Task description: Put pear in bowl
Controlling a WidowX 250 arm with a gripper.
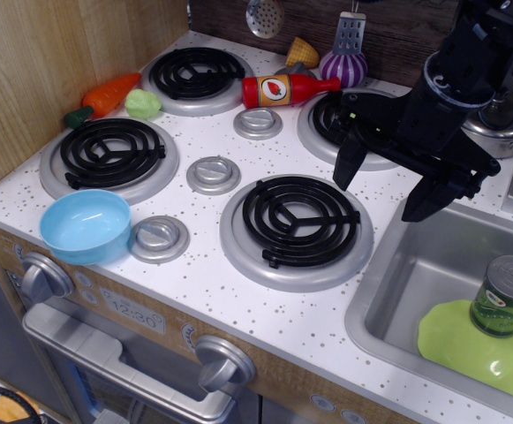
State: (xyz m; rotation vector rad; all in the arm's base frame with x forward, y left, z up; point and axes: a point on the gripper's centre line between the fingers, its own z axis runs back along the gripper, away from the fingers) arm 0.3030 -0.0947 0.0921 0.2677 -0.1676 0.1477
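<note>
Task not yet begun: bowl (86, 226) empty.
Gripper (393, 177) hangs above right burners, fingers apart, holding nothing; pear (143, 103) sits far left beside carrot (110, 94).

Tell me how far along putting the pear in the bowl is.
Nothing looks done yet. The bowl sits empty at the stove's front left corner. The pear lies at the back left, beside the carrot. The gripper hangs open and empty over the right side near the sink, away from both. Reaching, grasping, carrying and dropping the pear all remain.
</note>
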